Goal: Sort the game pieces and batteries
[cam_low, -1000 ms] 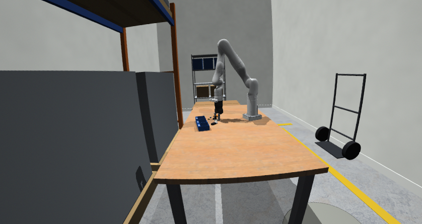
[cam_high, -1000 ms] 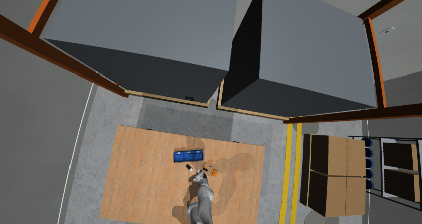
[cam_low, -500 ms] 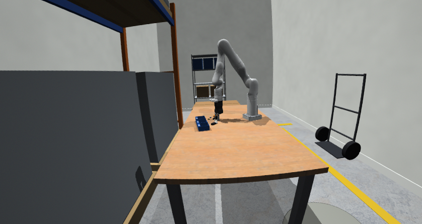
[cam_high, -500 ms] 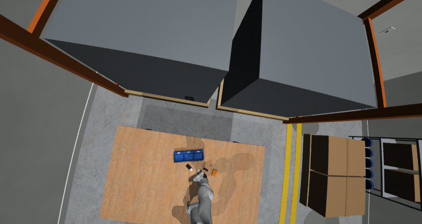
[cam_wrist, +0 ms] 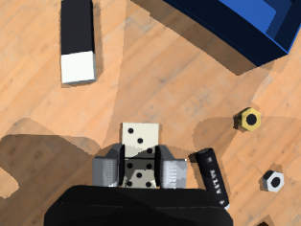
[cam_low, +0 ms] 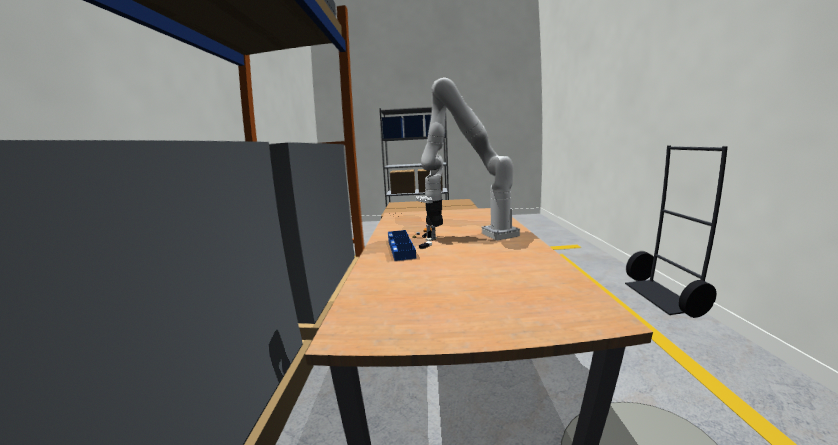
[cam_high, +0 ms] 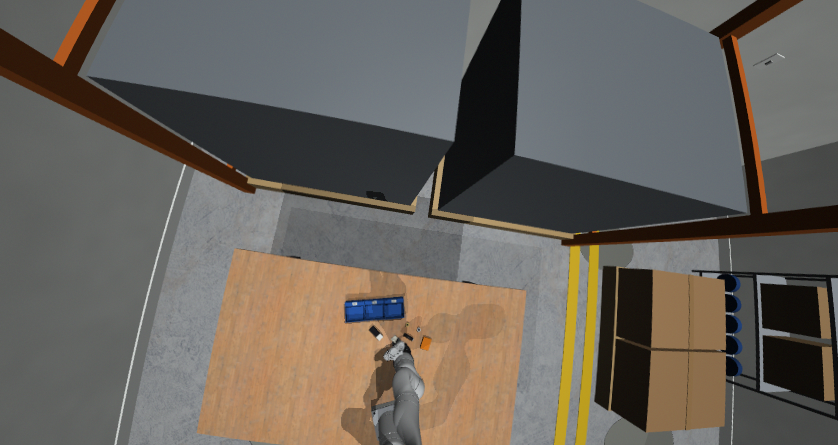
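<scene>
In the wrist view a cream domino (cam_wrist: pixel 141 136) with black pips lies flat on the wooden table (cam_wrist: pixel 159 84) (cam_high: pixel 281 354) (cam_low: pixel 469 301). My gripper (cam_wrist: pixel 139 158) (cam_high: pixel 394 341) (cam_low: pixel 429 235) is down at the table, and its two fingers press against the domino's long sides. A black battery (cam_wrist: pixel 212 175) lies just right of the right finger. The row of blue bins (cam_high: pixel 374 309) (cam_low: pixel 401 245) stands beyond the domino. I cannot read the bin letters.
A black and white block (cam_wrist: pixel 78 39) (cam_high: pixel 375 331) lies to the left. A yellow nut (cam_wrist: pixel 249 118), a grey nut (cam_wrist: pixel 273 179) and an orange piece (cam_high: pixel 425 342) lie to the right. Large grey cabinets stand beyond the table's far edge.
</scene>
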`<state>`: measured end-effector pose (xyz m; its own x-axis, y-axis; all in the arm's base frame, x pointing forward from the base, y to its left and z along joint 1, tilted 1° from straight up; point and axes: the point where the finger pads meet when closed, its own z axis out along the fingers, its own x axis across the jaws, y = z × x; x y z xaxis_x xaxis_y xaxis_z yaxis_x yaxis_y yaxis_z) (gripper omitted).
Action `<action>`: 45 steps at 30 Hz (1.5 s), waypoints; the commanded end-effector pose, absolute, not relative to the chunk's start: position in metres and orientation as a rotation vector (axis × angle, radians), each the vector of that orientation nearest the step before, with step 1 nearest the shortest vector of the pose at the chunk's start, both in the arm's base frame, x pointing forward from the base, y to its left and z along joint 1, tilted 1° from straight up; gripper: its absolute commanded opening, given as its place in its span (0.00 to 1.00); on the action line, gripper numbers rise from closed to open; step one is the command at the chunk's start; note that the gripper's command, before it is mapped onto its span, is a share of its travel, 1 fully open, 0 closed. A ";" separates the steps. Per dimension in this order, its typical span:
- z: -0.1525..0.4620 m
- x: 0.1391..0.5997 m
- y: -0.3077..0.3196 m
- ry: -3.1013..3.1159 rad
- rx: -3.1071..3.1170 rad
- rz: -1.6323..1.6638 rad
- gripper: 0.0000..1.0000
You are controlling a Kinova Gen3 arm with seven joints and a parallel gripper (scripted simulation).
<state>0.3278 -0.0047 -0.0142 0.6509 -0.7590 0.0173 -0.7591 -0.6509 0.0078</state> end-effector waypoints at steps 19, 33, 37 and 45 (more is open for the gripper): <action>0.016 0.328 -0.004 -1.307 2.842 0.021 0.49; 0.046 0.328 -0.004 -1.307 2.842 0.021 0.49; 0.046 0.328 -0.004 -1.307 2.842 0.021 0.49; 0.046 0.328 -0.004 -1.307 2.842 0.021 0.49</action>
<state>0.3274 -0.0037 0.0457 0.6507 -0.7591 0.0171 -0.7593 -0.6507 0.0083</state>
